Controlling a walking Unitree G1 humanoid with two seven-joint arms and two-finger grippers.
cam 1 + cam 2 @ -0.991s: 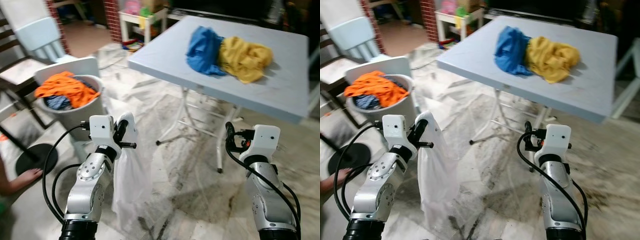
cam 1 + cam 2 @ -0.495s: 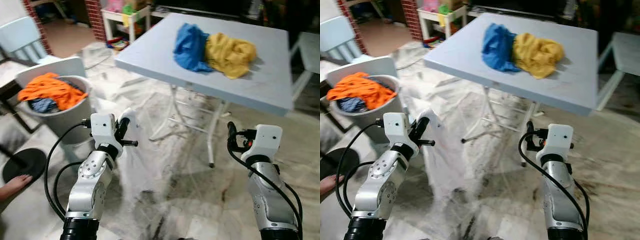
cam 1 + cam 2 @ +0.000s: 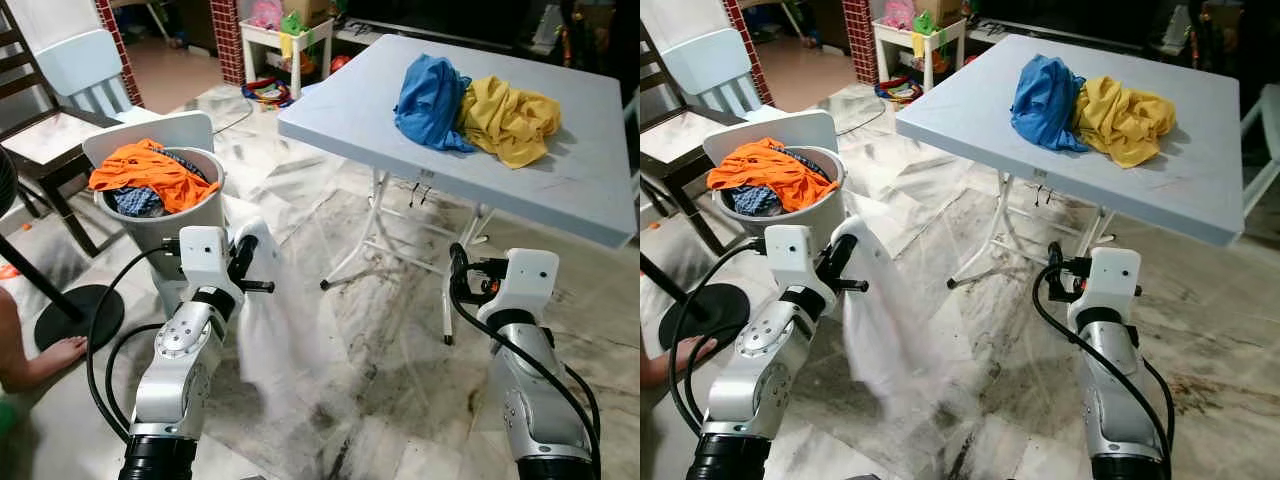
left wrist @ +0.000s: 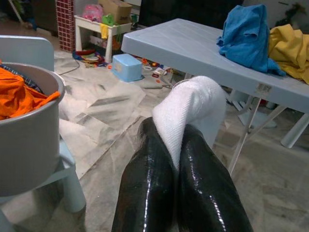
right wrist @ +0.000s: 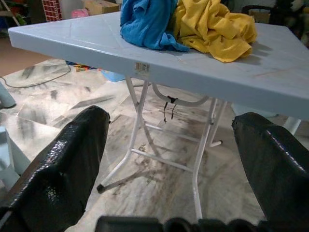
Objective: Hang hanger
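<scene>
The left gripper (image 4: 179, 145) is clamped tight on a fold of white garment (image 3: 268, 330), its two black fingers pressed together with the cloth squeezed up between them; the garment hangs straight down from that grip, its long axis vertical, its lower edge blurred just above the marble floor (image 3: 400, 380). No hanger can be made out in the cloth, so whether one sits inside it I cannot tell. Taking the folding table (image 3: 600, 195) as the landmark, the garment hangs short of the table's near corner and off to the robot's left, lower than the tabletop, with the laundry basket (image 3: 205, 205) of orange clothes further left again. The right gripper (image 5: 169, 159) holds nothing, its fingers spread wide, and it points at the table's legs below the blue cloth (image 3: 430, 90) and yellow cloth (image 3: 512, 118). The left arm alone carries the load; no rail or hook is in sight, so judging the direction of the hang is not possible.
</scene>
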